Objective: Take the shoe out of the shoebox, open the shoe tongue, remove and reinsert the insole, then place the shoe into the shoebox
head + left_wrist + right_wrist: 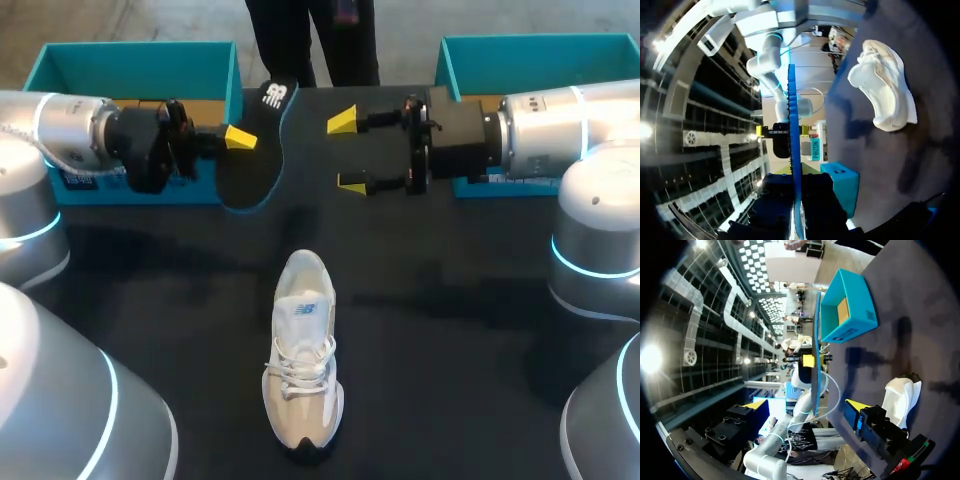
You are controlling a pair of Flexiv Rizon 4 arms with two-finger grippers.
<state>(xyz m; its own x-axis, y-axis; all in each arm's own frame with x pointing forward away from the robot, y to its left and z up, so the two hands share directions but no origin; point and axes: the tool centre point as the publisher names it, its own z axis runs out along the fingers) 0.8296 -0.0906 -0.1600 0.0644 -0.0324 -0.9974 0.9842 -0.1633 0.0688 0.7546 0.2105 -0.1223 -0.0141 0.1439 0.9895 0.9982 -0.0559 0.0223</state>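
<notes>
Bench [450, 330]: black top, with a teal box at each far corner and one shoe near the middle.
Left shoebox [135, 70]: open, at the far left corner, behind the left arm; a brown patch shows inside it.
Left hand [243, 138]: held above the bench, just beside the right end of the left shoebox. It is closed on the insole, with one yellow tip pressed to the near face.
Insole [250, 165]: dark with a blue rim, out of the shoe and held up on its edge. The end with the white mark points to the far side. In the left wrist view it runs edge-on, straight out between that hand's fingers.
Shoe [303, 350]: pale cream with white laces. It stands on its sole on the bench, outside both boxes and well apart from them, with its toe towards the near edge.
Right hand [348, 150]: level with the insole, facing it, near but apart. Its fingers are spread wide with nothing between them.
Right shoebox [540, 42]: open, at the far right corner, behind the right arm.
</notes>
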